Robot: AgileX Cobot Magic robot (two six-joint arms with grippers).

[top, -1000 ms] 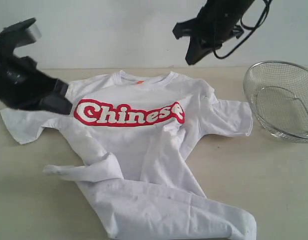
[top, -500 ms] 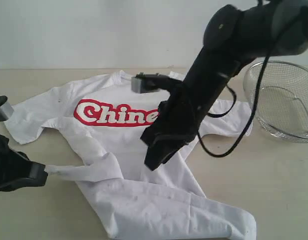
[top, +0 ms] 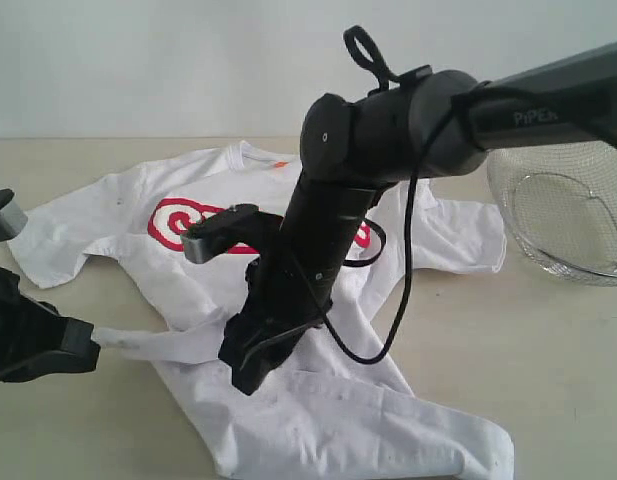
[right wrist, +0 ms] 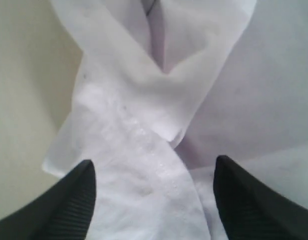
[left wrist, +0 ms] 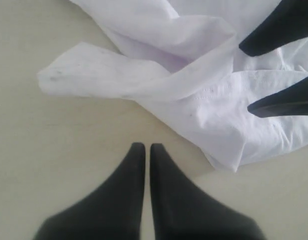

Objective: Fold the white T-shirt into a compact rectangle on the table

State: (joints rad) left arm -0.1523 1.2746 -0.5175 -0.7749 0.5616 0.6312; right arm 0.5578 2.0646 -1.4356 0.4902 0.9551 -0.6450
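Since half a second ago the right gripper (top: 246, 365) has swung down and leftward across the exterior frame, so its black arm (top: 388, 130) now covers most of the red lettering (top: 178, 222). Its fingers (right wrist: 79, 200) have parted and are spread wide over a twisted fold of the soft white short-sleeved cotton T-shirt (top: 328, 420), clamping nothing. The left gripper (left wrist: 144, 146) stays at the lower left of the exterior frame, fingers pressed together and empty, over bare tabletop just beside the rolled end of a hem strip. The shirt lies crumpled, front up, across the middle of the broad pale beige matte table (top: 518, 340), with a round silver wire basket (top: 573, 225) at the right edge.
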